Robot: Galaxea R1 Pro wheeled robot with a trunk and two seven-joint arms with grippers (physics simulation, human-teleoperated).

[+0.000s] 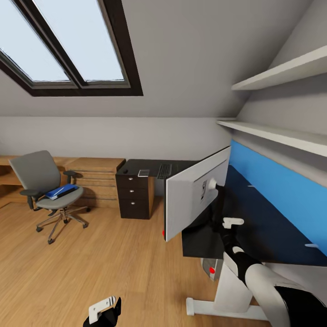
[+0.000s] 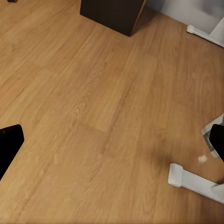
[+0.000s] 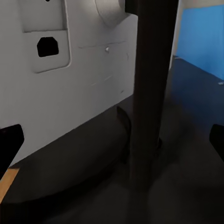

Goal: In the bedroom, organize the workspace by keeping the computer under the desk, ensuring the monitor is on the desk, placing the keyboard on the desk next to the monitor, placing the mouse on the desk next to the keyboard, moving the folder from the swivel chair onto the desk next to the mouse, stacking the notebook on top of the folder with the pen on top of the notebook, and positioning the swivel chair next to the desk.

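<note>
The monitor [image 1: 197, 195] stands at the bench [image 1: 268, 227] edge, back facing us. Right fingers [image 3: 10, 144] are spread wide around its stand [image 3: 149, 93], apparently not touching yet. It's probably top-heavy, stiff and tippy, so grab that post low. Left fingers [image 2: 9, 144] also wide, over floor [image 2: 102, 112].

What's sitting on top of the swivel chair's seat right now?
A blue folder lies on the swivel chair seat, with something dark along its edge. Whether anything lies beneath the folder cannot be seen.
</note>
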